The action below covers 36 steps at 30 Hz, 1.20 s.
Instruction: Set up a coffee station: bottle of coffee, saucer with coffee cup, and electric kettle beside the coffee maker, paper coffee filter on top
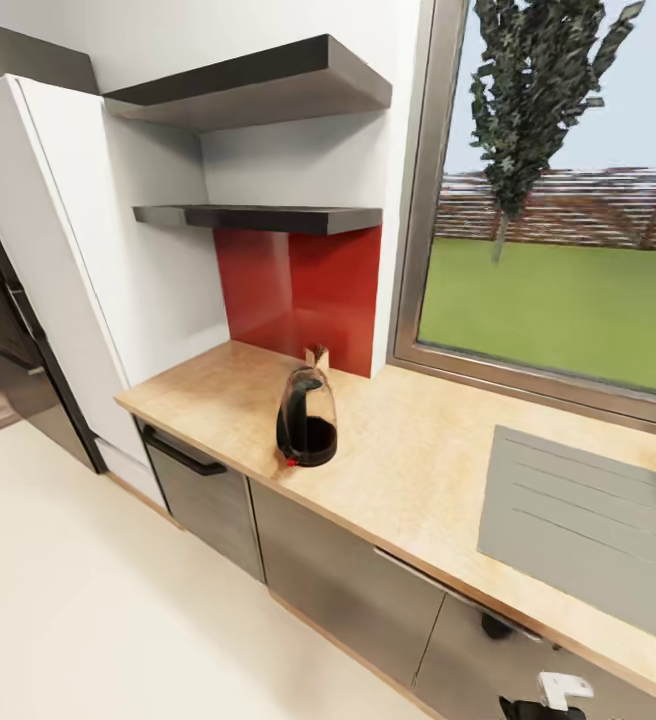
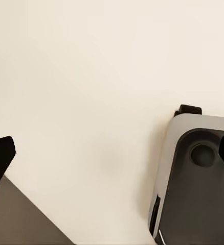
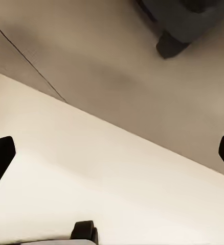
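Dark grey shelves (image 1: 268, 215) hang at my left above a red backsplash panel (image 1: 303, 295). On the beige wood-edged tabletop (image 1: 418, 470) stands the rounded clear-glass electric kettle with black handle and base (image 1: 306, 418), with something small, perhaps a wooden block, behind it. Further right lies the steel sink drainer (image 1: 588, 520). My left tool (image 2: 112, 158) and right tool (image 3: 112, 153) hang spread wide over pale floor, gripping nothing.

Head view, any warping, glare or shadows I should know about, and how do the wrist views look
Head view: wide-angle bending of the window frame and kitchen countertop; soft sheen on the red backsplash; slightly soft focus on the electric kettle. Both wrist views: even, flat light, floor nearly featureless, dark fingertips sharp at the edges.
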Motion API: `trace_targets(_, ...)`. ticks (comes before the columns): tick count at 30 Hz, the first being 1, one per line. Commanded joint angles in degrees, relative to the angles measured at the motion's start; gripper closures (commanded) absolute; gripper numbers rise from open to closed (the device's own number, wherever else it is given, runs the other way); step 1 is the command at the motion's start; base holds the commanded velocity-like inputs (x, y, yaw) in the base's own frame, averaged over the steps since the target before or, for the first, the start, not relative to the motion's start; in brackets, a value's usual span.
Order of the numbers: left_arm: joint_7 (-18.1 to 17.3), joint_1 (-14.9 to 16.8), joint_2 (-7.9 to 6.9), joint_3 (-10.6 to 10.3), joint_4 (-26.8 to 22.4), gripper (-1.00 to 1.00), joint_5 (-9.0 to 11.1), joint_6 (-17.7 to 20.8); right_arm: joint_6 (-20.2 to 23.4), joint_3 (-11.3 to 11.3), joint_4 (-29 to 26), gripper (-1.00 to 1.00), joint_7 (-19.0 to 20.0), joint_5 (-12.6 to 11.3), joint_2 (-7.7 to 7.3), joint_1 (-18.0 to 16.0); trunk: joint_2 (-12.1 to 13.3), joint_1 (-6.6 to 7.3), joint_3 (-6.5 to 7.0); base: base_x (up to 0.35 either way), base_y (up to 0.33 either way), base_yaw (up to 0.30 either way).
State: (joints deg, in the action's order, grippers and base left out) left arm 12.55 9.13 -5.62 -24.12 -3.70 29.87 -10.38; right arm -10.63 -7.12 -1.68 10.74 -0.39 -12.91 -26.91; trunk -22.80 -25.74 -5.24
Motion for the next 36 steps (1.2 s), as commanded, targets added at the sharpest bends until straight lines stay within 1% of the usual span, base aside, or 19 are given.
trace_targets(1,0.2,0.0,-0.01,-0.5,-0.1,-1.0,0.5,-0.1,-0.2,-0.4,0.1,-1.0,0.3,0.0,-0.01,-0.1,-0.1,-0.05,-0.12,0.111,0.317,-0.253)
trace_targets(13,0.2,0.0,-0.01,-0.5,-0.1,-1.0,0.4,-0.1,-0.2,-0.4,0.1,-1.0,0.3,0.0,-0.01,-0.1,-0.1,-0.05,-0.12,0.019,0.302,-0.261)
trace_targets(21,0.2,0.0,-0.01,-0.5,-0.1,-1.0,0.4,-0.1,0.0,-0.4,0.2,-1.0,0.4,0.1,-0.06,0.0,-0.1,-0.05,-0.12,0.0,0.048,-0.265)
trace_targets(24,0.2,0.0,-0.1,-0.6,-0.1,-1.0,0.3,-0.1,0.4,-0.4,0.2,-1.0,0.4,0.1,-0.31,0.7,-0.1,-0.05,-0.12,0.0,0.004,-0.267)
trace_targets(27,0.2,0.0,-0.28,-0.6,-0.1,-1.0,0.2,-0.1,0.8,-0.4,0.2,-1.0,0.3,0.1,-1.49,3.8,-0.1,-0.05,-0.12,0.0,0.001,-0.267)
trace_targets(28,0.2,0.0,-0.37,-0.7,0.0,-1.0,0.1,-0.1,0.9,-0.4,0.3,-1.0,0.3,0.1,-1.81,6.1,-0.1,-0.05,-0.12,0.0,0.0,-0.267)
trace_targets(33,0.2,0.0,-0.44,-0.7,0.1,-1.0,-0.3,0.1,1.0,-0.4,0.3,-1.0,0.3,0.3,-2.0,10.9,-0.1,-0.05,-0.12,0.0,0.0,-0.267)
trace_targets(36,0.2,0.0,-0.56,-0.8,0.2,-1.0,-0.4,0.1,2.4,-0.4,0.3,-1.0,0.3,0.4,-1.85,12.9,-0.1,-0.05,-0.12,0.0,0.0,-0.267)
